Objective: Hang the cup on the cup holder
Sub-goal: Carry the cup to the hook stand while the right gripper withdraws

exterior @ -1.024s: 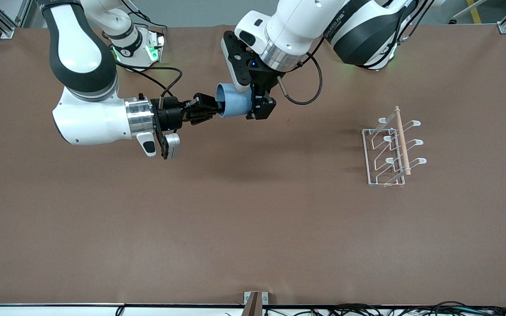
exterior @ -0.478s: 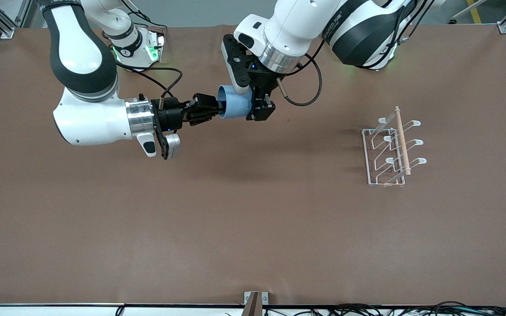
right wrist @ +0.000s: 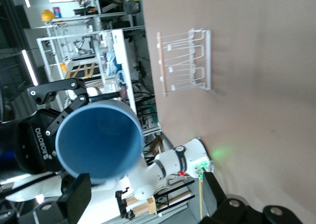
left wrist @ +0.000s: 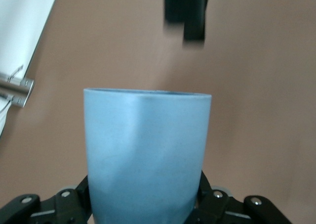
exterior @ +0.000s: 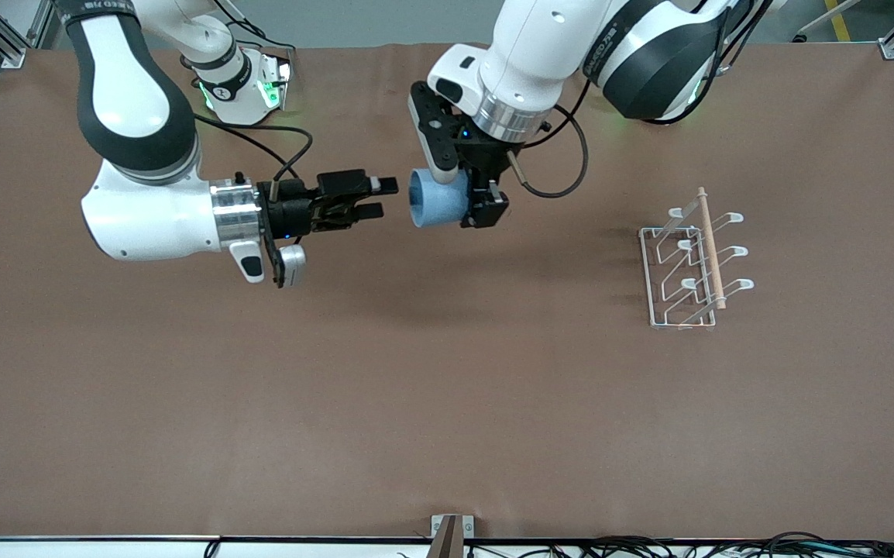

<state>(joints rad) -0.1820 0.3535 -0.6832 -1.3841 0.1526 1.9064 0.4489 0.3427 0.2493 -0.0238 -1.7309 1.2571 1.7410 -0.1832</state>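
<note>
You had the cup (exterior: 435, 208) up in the air, clamped in the left claw (exterior: 481, 208) over the bench (exterior: 447, 403), toward the edge where the arm bases stand and roughly midway along it. The cup lay on its side, rim facing the right claw (exterior: 373, 198). In the left wrist view the cup (left wrist: 146, 152) filled the middle of the picture, and the left claw's fingers (left wrist: 213, 206) pressed on its lower body from both sides.

Your right claw hung over the same stretch of bench, just beside the cup's rim but clear of it, with bare bench showing between them. Its fingers (exterior: 379, 185) stood apart and held nothing. The right wrist view looked straight into the cup's open mouth (right wrist: 98, 137), and both of that claw's own fingers (right wrist: 75, 198) showed at the picture's bottom edge.

The cup holder (exterior: 691, 260) sat on the bench toward the left arm's end, well apart from both claws and nearer the front camera than the cup. Its white wire base lay flat, prongs angled up, wooden rod (exterior: 710, 248) running along the top. No cup hung on it. The right wrist view caught the holder (right wrist: 185, 68) too, farther off.
</note>
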